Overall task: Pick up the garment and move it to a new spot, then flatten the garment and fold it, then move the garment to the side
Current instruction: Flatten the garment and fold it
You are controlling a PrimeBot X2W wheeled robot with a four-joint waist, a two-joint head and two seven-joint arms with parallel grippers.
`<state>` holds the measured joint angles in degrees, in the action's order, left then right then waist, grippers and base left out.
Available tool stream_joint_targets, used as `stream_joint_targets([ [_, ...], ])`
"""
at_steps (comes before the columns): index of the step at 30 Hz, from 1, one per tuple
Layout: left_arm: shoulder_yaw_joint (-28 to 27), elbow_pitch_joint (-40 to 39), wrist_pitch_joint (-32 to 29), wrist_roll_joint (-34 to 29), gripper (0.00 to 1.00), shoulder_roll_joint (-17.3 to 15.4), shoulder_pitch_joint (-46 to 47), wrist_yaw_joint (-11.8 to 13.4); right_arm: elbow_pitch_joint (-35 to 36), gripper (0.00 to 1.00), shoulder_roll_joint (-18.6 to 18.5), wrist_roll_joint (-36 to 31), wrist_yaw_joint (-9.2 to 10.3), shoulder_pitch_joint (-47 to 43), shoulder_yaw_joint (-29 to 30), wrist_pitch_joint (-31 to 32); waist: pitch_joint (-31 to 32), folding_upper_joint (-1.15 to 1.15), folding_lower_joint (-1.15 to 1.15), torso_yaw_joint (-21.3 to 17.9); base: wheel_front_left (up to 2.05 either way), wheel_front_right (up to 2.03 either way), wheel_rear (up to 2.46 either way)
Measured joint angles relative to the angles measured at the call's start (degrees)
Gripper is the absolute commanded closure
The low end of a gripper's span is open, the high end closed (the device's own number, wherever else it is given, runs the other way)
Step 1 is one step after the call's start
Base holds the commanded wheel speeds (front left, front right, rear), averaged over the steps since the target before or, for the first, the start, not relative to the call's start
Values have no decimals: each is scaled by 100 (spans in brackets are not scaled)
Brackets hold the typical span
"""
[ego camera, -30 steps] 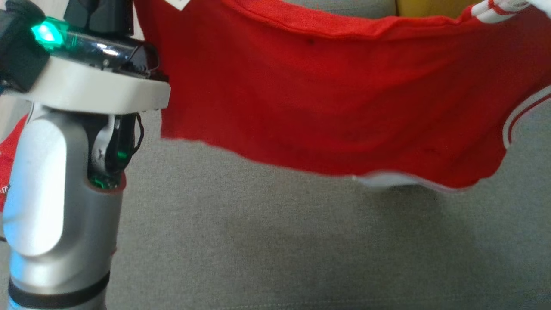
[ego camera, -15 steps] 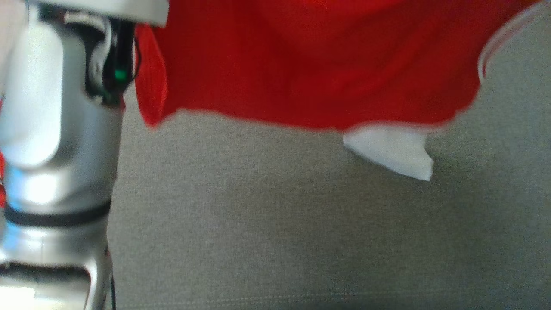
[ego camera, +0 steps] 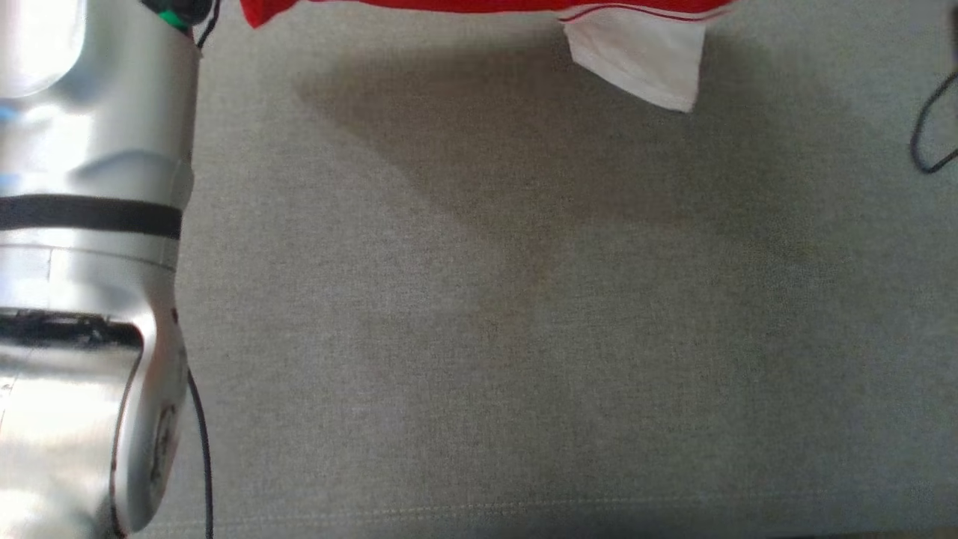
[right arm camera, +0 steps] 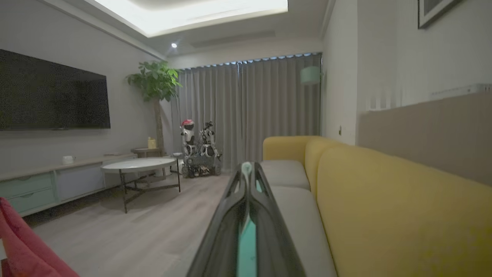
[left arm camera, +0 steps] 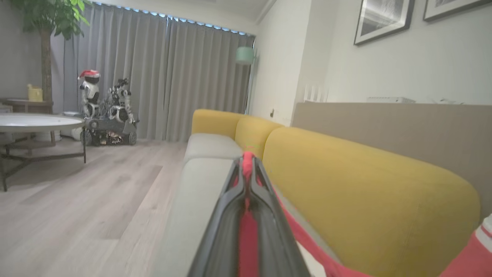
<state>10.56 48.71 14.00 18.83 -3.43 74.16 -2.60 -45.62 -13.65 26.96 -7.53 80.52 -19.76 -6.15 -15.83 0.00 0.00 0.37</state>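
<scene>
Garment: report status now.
Left gripper shut on garment. Right gripper shut, hold unclear. Garment hanging above sofa seat. Dark cable at right edge, apart.

**Operator:** What is the garment (ego camera: pixel 479 6) made of?

**Legend:** Head view: you see red cloth, matt, with a white cloth panel (ego camera: pixel 636 64) at its edge. The seat (ego camera: pixel 524 337) is grey woven fabric, coarse-grained and matt.

**Operator:** And the arm?

**Legend:** The forearm (ego camera: pixel 82 150) you see is silver, smooth and glossy, like painted metal or plastic, with a matt black band (ego camera: pixel 90 215). Left wrist view: your left gripper (left arm camera: pixel 248 163) has dark, smooth fingers with a slight sheen. The backrest (left arm camera: pixel 365 184) is yellow matt cloth. The floor (left arm camera: pixel 77 207) is pale wood grain with a low sheen. The curtains (left arm camera: pixel 153 77) are grey cloth, and the table top (left arm camera: pixel 34 122) is polished.
</scene>
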Motion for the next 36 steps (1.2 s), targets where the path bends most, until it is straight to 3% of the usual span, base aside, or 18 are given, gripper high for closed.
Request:
stream_joint_targets([
  [8, -77, 1443, 31, 240, 100, 143, -38, -77, -1510, 100, 243, 543, -1, -47, -656, 116, -357, 0, 0, -18, 0, 0, 0],
  [19, -216, 1775, 32, 344, 100, 194, -1005, -142, -1957, 100, 338, 1167, -1, -1161, -1238, -196, -629, 0, 1, -46, 0, 0, 0],
  [22, -230, 1544, 32, 243, 100, 189, -1518, -148, -1914, 100, 415, 1351, -1, -1699, -1408, -471, -570, 0, 0, -125, 0, 0, 0],
  [28, -678, 266, 31, 140, 100, 163, -3209, -203, -1574, 100, 389, 1668, -1, -3045, -1386, -806, -351, 0, 0, -254, 0, 0, 0],
  [36, -1032, -904, 30, 29, 100, 153, -5041, -255, -134, 100, 210, 1300, 0, -4738, -272, -814, 103, 0, 0, -233, 0, 0, 0],
])
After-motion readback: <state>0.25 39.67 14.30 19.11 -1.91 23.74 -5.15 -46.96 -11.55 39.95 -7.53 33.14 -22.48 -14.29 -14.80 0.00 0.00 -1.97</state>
